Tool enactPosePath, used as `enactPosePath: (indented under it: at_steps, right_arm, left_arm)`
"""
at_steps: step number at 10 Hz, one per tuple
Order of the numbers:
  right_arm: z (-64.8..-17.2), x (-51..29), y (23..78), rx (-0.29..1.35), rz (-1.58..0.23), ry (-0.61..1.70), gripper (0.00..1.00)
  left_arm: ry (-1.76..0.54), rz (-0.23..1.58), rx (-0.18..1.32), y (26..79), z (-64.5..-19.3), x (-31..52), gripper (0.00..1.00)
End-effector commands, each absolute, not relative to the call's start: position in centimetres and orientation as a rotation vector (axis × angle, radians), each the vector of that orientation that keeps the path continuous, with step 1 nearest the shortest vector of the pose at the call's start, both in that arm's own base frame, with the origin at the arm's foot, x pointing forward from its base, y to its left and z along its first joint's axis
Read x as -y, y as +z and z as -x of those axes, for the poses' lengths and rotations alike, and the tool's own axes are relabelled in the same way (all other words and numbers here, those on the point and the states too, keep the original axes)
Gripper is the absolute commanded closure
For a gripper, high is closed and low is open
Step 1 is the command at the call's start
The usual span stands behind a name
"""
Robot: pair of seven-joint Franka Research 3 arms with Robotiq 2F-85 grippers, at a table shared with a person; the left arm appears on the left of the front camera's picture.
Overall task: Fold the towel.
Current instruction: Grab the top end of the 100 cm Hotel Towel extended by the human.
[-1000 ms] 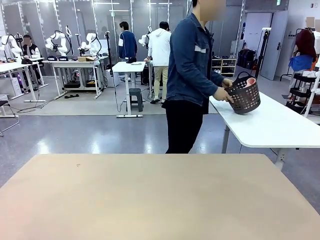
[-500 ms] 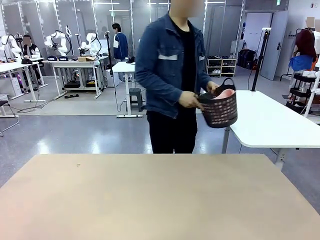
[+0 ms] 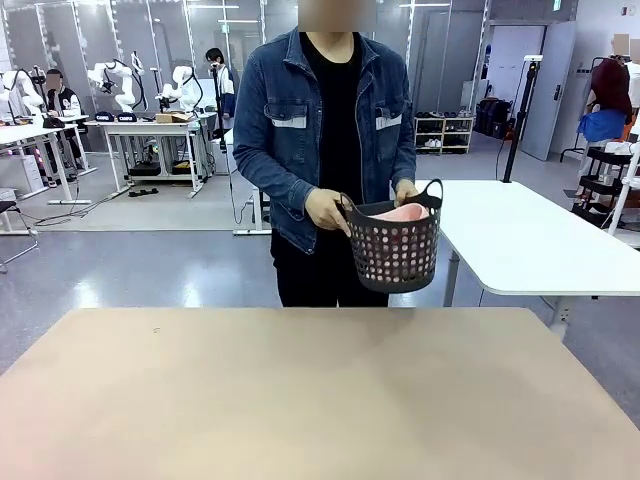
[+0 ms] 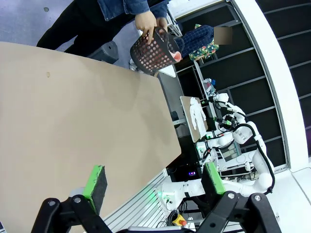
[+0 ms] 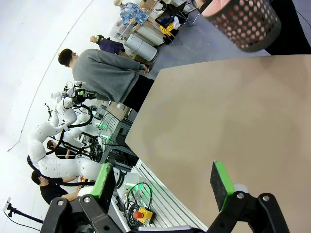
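Person (image 3: 330, 150) has turned round from the white side table (image 3: 540, 240) and walked up to the far edge of our table since the earlier shots, bringing the dark basket (image 3: 395, 250) along. They're now facing us square on, one hand (image 3: 325, 210) on each side of the basket's rim, holding it at about waist height just past the far edge, so it isn't on the surface.

The towel (image 3: 400, 213) is bunched up inside the basket, a bit of salmon pink poking over the rim right between those two hands. Can't make out any texture from here.

Both grippers are hanging well back from all that, nowhere near the basket. The left gripper (image 4: 154, 180) has its green pads spread wide with nothing between them, tabletop underneath. Same deal for the right gripper (image 5: 163, 182): jaws wide apart, nothing held, basket way off beyond its fingertips at the far end.

Table (image 3: 320, 400) is a plain matte tan slab, with one tiny dark speck towards the far left. Behind the person it's a shiny grey floor, glass partitions and more white workbenches with a few people at them.
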State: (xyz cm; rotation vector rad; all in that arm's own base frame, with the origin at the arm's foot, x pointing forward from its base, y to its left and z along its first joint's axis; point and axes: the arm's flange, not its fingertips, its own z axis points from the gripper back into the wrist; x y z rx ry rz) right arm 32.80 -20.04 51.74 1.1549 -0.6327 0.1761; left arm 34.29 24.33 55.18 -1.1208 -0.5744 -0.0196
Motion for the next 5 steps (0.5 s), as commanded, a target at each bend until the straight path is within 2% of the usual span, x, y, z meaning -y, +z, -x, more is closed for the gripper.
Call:
enactPosePath:
  at_steps: [1,5]
  right_arm:
    - [-32.93,20.14,51.78,0.65,-1.161,0.194,0.0]
    - [-32.93,20.14,51.78,0.65,-1.161,0.194,0.0]
  left_arm:
    - [-0.032,1.139,0.582,55.24,-34.34,-24.37,0.0]
    - [-0.032,1.139,0.582,55.24,-34.34,-24.37,0.0]
